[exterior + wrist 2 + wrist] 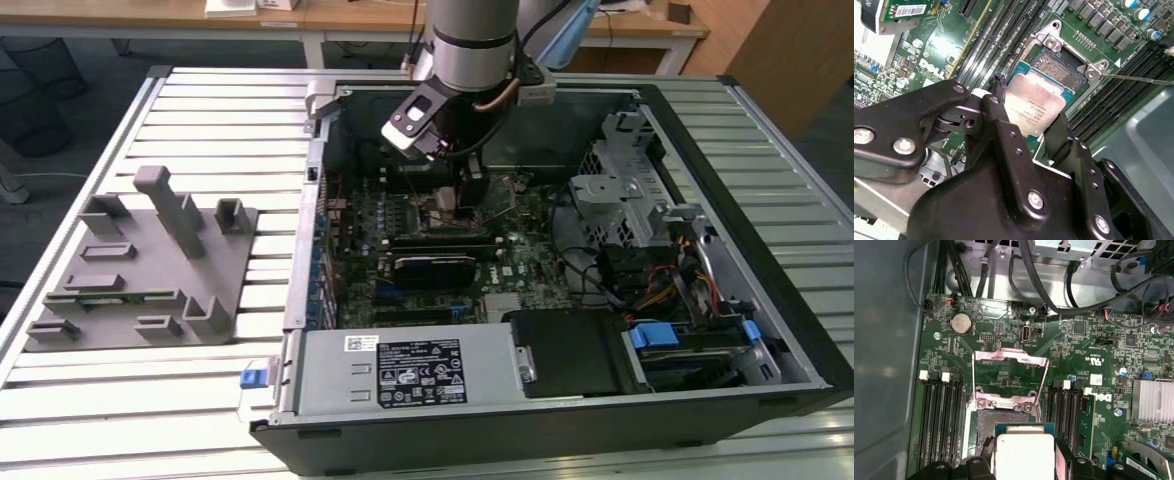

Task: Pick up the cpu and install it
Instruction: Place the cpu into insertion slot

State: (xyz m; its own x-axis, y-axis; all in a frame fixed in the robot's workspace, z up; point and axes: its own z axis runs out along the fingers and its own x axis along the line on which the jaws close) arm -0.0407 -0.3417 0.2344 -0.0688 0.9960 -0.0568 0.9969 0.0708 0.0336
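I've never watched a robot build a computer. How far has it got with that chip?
Pick-up looks done: the gripper holds the cpu by its edges inside the open case. In hand: it hangs over the socket, whose metal frame is flipped open. Left: the cpu is not yet seated in it.

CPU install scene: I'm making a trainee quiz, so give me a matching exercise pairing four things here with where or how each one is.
1. cpu
2. load plate
3. grey fixture block
4. coin battery

A. on the slatted table, outside the computer case
B. swung open
C. between the fingers of the gripper
D. round, silver, on the motherboard

Pairs: 1-C, 2-B, 3-A, 4-D.
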